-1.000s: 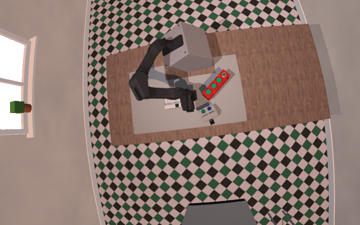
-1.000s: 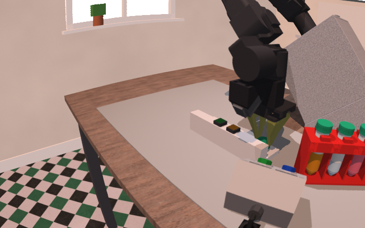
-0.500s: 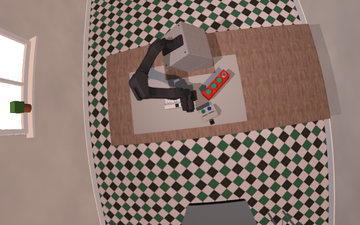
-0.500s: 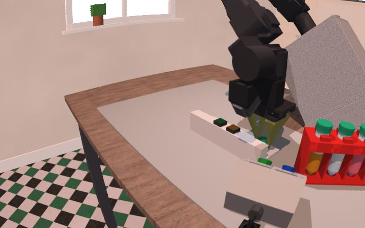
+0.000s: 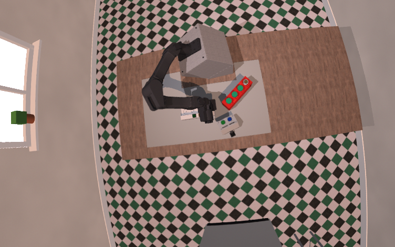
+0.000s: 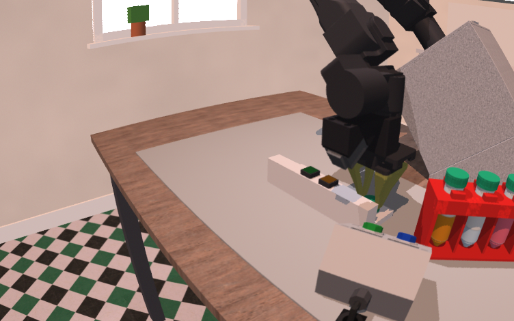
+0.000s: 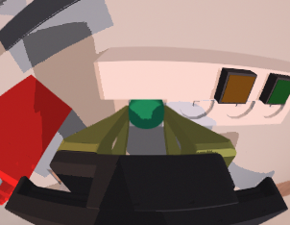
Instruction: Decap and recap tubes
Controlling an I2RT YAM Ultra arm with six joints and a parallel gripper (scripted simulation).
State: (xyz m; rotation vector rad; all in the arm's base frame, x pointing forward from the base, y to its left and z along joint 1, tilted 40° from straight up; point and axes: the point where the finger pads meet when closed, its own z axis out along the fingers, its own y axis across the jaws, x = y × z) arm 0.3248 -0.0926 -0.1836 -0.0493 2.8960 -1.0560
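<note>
My gripper (image 5: 207, 120) is shut on a green cap (image 7: 147, 114) and holds it low at the end nest of the white cap tray (image 6: 318, 187), the end nearest the key box. In the exterior view the olive fingers (image 6: 372, 187) hide most of the cap; I cannot tell whether it touches the nest floor. The red decapping station (image 5: 237, 92) holds four tubes: three carry green caps (image 6: 487, 179), and the end tube (image 5: 246, 81) is open. The tray's amber lamp (image 7: 236, 87) and green lamp (image 7: 278, 89) look dark.
The key box (image 6: 374, 263) with a green key (image 6: 372, 227) and a blue key (image 6: 407, 237) stands close beside the tray's end. A large grey box (image 6: 462, 99) stands behind the station, near the arm's base.
</note>
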